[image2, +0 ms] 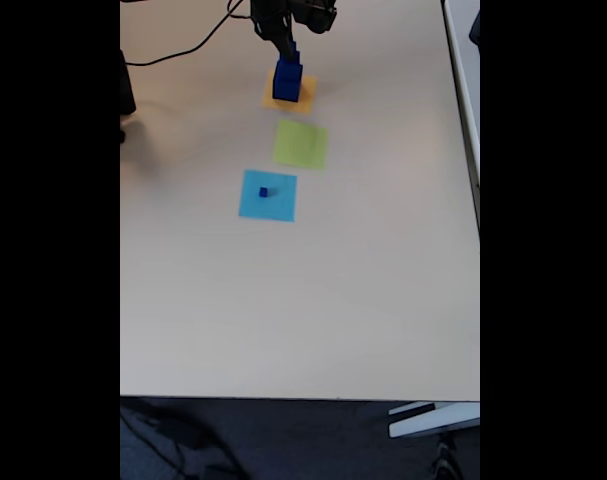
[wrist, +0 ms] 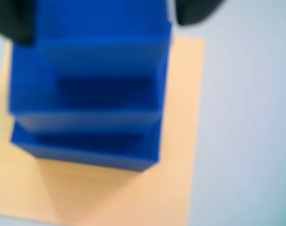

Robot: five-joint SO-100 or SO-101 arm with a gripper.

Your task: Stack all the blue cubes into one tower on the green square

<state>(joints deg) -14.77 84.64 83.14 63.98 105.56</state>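
The arm reached down from the top edge of the fixed view, its pincer (image2: 286, 48) near the upper centre. In the wrist view, dark blurred fingertips (wrist: 194, 12) showed at the upper corners; its opening was unclear.

No text, label, brand, number or sign can be read in either view. The wrist view is blurred, so any fine print on the blue cubes (wrist: 91, 89) may simply be lost.
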